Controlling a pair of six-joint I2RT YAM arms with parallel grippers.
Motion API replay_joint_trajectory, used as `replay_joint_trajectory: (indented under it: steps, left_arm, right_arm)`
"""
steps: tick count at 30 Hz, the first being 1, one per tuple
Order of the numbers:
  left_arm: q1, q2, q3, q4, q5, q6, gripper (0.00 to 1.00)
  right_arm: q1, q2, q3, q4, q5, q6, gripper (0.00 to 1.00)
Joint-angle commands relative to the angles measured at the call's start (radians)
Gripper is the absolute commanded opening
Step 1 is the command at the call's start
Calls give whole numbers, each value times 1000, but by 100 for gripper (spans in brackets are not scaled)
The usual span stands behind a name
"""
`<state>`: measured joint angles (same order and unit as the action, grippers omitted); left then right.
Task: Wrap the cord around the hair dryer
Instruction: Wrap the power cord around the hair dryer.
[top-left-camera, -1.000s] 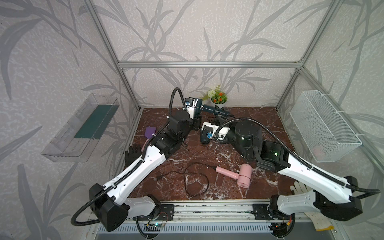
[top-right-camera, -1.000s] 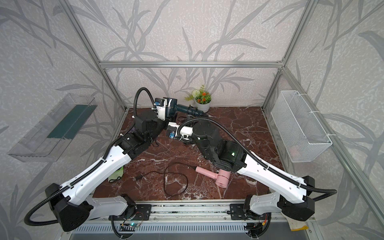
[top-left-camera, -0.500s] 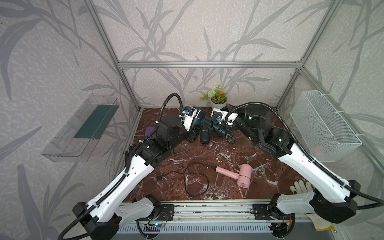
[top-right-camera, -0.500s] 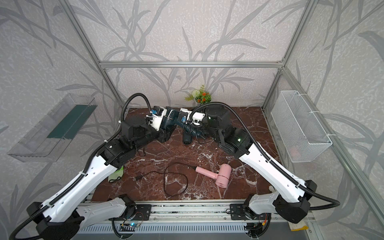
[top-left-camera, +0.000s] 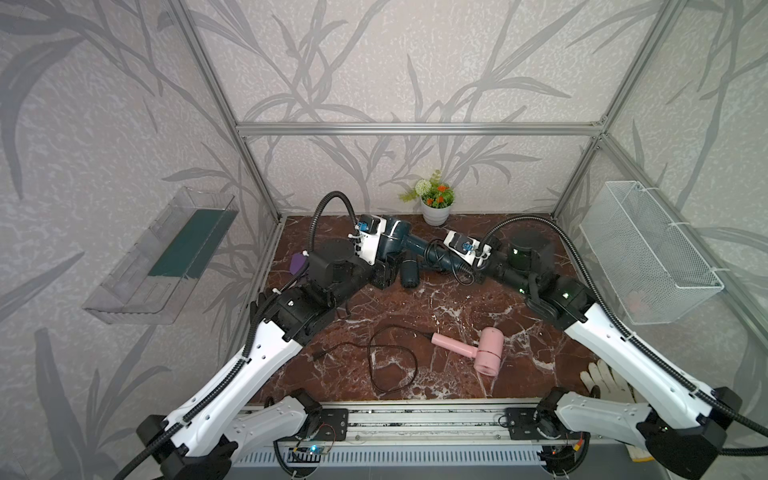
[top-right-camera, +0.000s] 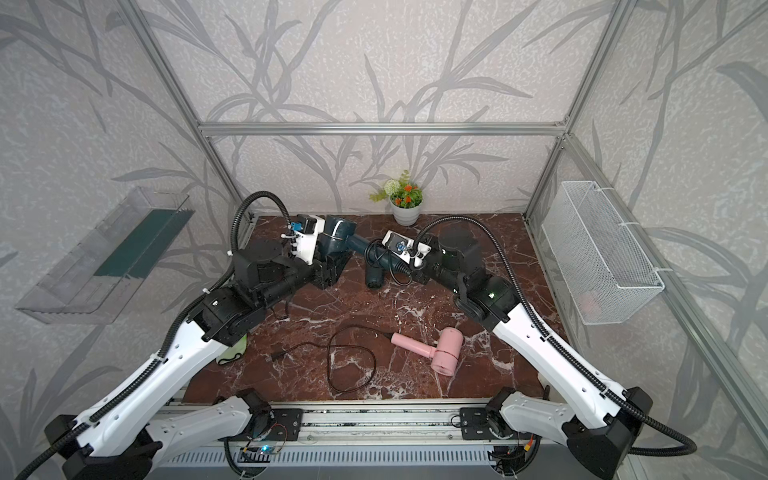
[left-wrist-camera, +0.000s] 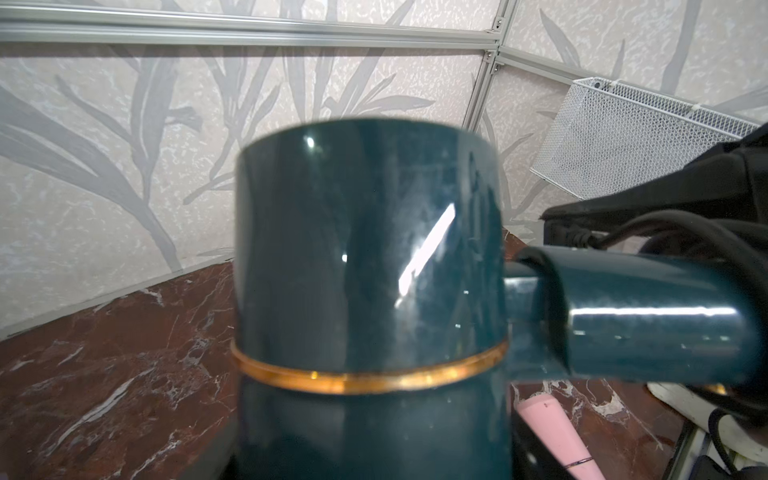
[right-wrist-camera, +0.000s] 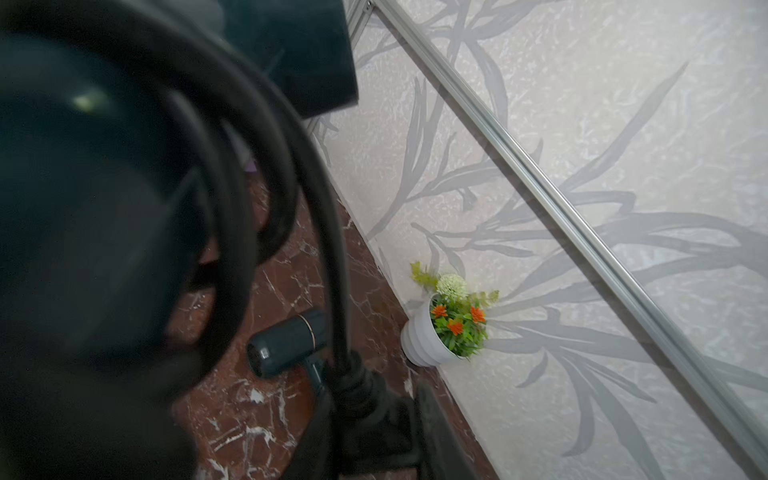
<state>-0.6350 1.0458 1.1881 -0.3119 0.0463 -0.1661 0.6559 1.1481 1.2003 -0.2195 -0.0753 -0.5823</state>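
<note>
Toward back of worktop (top-left-camera: 415, 316), held between both arms: dark hair dryer (top-left-camera: 395, 232). Lies with handle running crosswise from left fingers (top-left-camera: 384, 272) to right fingers (right-wrist-camera: 444, 440). Gripped wide round barrel by left; cord (right-wrist-camera: 336, 257) pinched narrowly by right, beside loops on handle. Nearer right arm for next turn.

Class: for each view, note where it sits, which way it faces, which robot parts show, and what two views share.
Top views: high at the front, looking down on the table; left arm and right arm show.
Left wrist: on the left arm, facing the hair dryer barrel; the right arm's end shows.
Right wrist: on the right arm, facing the back wall past cord loops; no arm shows clearly.
Shared: the flower pot, in right wrist and both top views.
</note>
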Motion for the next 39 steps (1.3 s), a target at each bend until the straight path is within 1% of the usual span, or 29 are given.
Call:
replay_joint_trajectory:
  steps: [1,6,10,16,26,32,39]
  left_arm:
    - [1,-4,24,225,-33,-110,0]
    - [1,12,0,311,-96,-129,0]
    - [1,33,-27,385,-160,-139,0]
    - [1,69,-46,465,-226,-152,0]
    - [1,97,-87,503,-265,-141,0]
    - [0,102,-120,531,-326,-128,0]
    - [4,134,-151,575,-394,-109,0]
  right_arm:
    - [-28,-17,-74,108,-138,214,0]
    - [-45,-5,-154,224,-247,394,0]
    - [-45,23,-198,307,-301,531,0]
    - [-45,28,-254,410,-297,658,0]
    - [-46,90,-303,543,-285,849,0]
    - [-45,159,-315,639,-299,957,0]
    - [-46,241,-322,717,-310,1046,0]
